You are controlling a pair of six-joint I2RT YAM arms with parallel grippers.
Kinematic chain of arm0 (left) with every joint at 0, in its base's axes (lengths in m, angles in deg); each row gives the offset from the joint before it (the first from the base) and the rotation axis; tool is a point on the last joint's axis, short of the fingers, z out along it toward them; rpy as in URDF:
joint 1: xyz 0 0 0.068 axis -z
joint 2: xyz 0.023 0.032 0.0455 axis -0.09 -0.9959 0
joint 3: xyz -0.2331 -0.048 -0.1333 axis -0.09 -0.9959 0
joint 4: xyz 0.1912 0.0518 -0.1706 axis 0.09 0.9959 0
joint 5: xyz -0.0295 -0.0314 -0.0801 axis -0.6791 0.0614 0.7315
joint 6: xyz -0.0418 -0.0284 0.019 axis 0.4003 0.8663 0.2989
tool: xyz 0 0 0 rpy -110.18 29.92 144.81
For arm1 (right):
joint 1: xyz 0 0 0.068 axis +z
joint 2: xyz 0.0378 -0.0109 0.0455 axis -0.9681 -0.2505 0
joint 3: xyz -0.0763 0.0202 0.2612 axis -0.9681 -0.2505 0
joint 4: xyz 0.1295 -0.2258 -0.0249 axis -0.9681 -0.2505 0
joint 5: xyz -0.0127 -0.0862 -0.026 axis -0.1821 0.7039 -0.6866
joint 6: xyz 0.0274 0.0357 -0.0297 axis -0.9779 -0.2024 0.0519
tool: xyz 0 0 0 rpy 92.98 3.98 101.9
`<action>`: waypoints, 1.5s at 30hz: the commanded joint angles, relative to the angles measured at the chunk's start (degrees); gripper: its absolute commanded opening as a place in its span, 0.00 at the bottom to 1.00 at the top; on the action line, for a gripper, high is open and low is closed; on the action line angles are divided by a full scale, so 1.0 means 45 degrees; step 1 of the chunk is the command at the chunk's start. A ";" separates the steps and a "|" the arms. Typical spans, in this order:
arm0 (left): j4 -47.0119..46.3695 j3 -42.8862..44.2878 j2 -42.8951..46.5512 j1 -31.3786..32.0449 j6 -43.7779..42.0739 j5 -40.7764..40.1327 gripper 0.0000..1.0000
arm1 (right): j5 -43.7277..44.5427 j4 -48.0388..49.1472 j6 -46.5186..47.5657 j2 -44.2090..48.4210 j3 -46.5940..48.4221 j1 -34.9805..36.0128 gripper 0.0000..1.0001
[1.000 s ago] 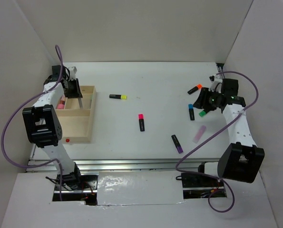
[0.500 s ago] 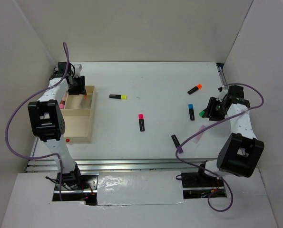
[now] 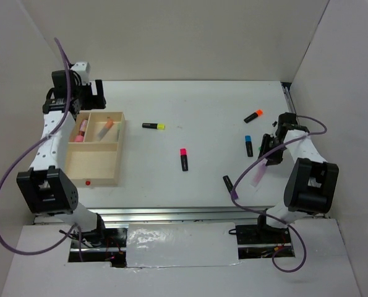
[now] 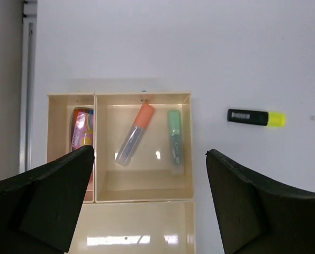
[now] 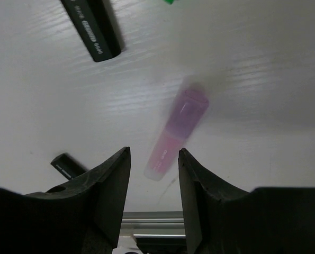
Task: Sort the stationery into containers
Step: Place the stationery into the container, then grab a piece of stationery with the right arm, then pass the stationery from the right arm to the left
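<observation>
The wooden tray stands at the left, a red dot on its near rim. Its back compartments hold a pink item, a pale orange-capped marker and a pale green marker. My left gripper hovers open above the tray, holding nothing. At the right, my right gripper hangs open just over a pale pink-purple marker that lies flat on the table.
Loose black markers lie on the white table: yellow-capped, pink-capped, purple-capped, blue-capped and orange-capped. A green tip shows beyond the right gripper. Walls close in on three sides.
My left gripper opened and pulled back from the tray, leaving the orange-capped pale marker in the back compartment. My right gripper swung toward the near side, over the pale pink-purple marker.
</observation>
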 commanded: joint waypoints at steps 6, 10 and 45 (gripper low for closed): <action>-0.1571 -0.1914 0.3340 0.0217 0.1167 0.0361 0.99 | 0.1608 -0.0709 -0.1331 -0.1562 0.0039 0.0299 0.48; -0.1689 -0.2131 0.4045 0.0334 0.1421 0.0341 0.99 | 0.1997 -0.0906 -0.1741 -0.2110 -0.0137 0.0552 0.48; -0.4735 -0.6057 0.6607 0.5021 0.4780 0.6434 0.84 | -0.1069 0.1866 -0.5584 0.1562 0.6110 0.7209 0.00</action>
